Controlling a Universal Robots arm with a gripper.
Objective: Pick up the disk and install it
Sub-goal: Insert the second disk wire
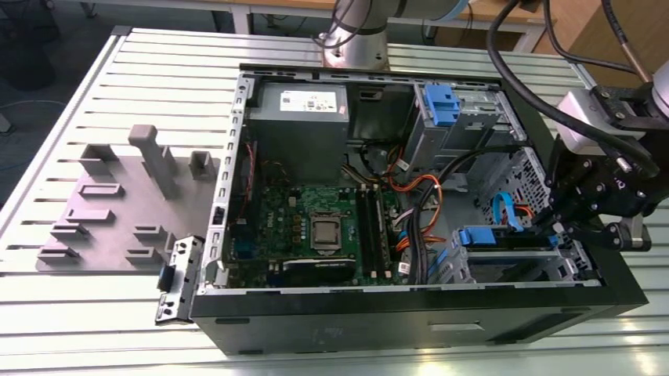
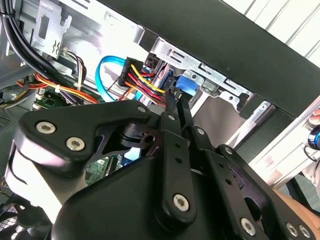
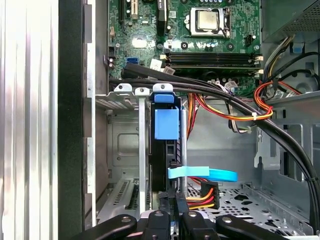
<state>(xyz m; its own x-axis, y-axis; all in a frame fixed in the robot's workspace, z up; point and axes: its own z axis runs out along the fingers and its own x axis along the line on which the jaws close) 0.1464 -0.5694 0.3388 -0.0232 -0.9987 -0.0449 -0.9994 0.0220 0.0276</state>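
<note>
Disk point(image 3: 166, 150), blue-railed, stands on edge in the computer case's point(image 1: 418, 317) corner drive cage point(image 3: 125, 150), apparently mid-insertion, with gripper point(image 3: 172, 207) fingers pinched on its end; seating calls for a straight push.

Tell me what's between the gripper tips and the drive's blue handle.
In the first wrist view a light-blue flat cable crosses between the gripper and the disk's blue handle.

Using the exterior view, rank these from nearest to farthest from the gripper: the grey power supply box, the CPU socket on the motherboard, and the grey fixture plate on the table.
From the gripper, at the case's edge on the exterior view's right:
1. CPU socket, mid-motherboard, inside the case.
2. Grey power supply box, in the case's far corner.
3. Grey fixture plate, outside the case, on the exterior view's left.
</note>
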